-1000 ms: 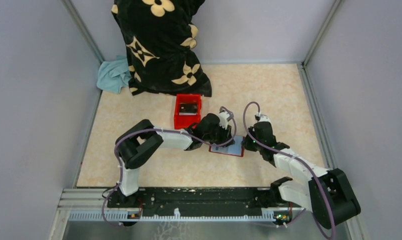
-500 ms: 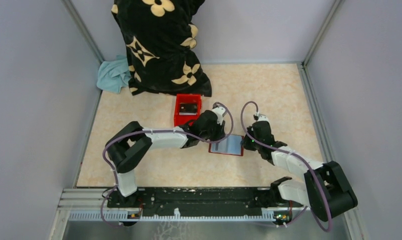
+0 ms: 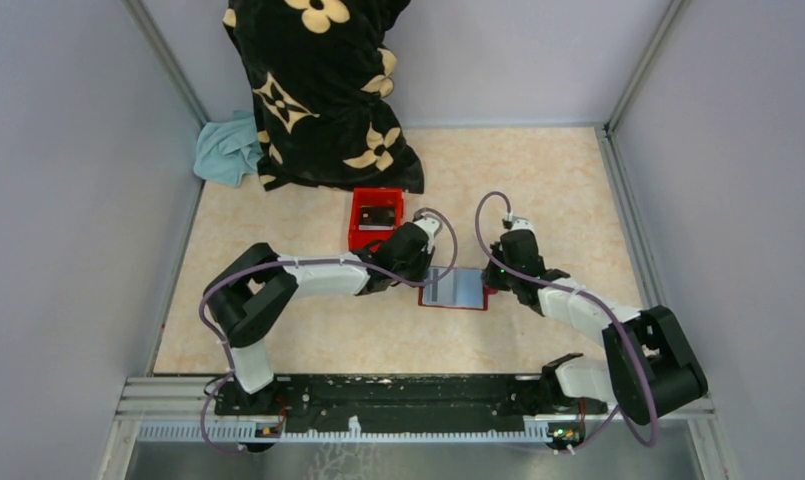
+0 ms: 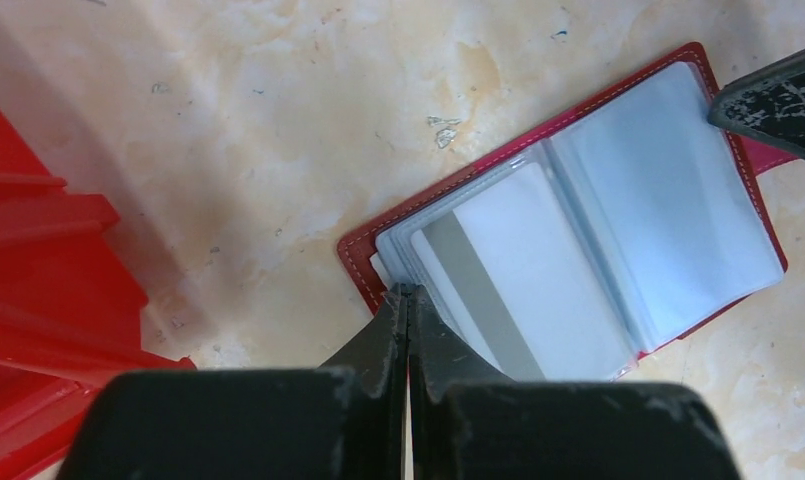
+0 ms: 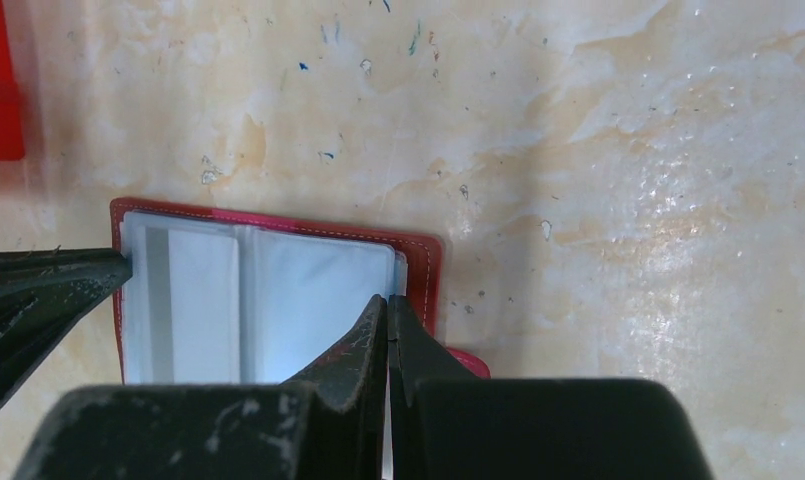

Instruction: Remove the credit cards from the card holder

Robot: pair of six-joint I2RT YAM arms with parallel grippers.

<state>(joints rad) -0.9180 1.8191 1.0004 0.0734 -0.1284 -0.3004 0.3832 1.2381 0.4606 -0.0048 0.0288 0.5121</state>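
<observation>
The card holder (image 3: 454, 304) lies open and flat on the table, its dark red rim around clear sleeves. The credit cards (image 4: 518, 270) sit in the sleeves, pale blue-grey, one with a grey stripe (image 5: 178, 300). My left gripper (image 4: 408, 290) is shut, its tips resting on the left edge of the sleeves (image 3: 430, 283). No card shows between its fingers. My right gripper (image 5: 388, 300) is shut too, tips down on the holder's right edge (image 3: 490, 288). The holder's red border (image 4: 363, 265) shows just left of my left tips.
A bright red open box (image 3: 376, 222) stands just behind my left gripper, with a dark thing inside. A black cloth with cream flowers (image 3: 318, 90) and a teal cloth (image 3: 226, 150) are at the back left. Grey walls close in three sides.
My left gripper has shut and drawn back to the holder's left edge, uncovering more of the sleeves. Both arms and the holder have shifted slightly towards the back.
</observation>
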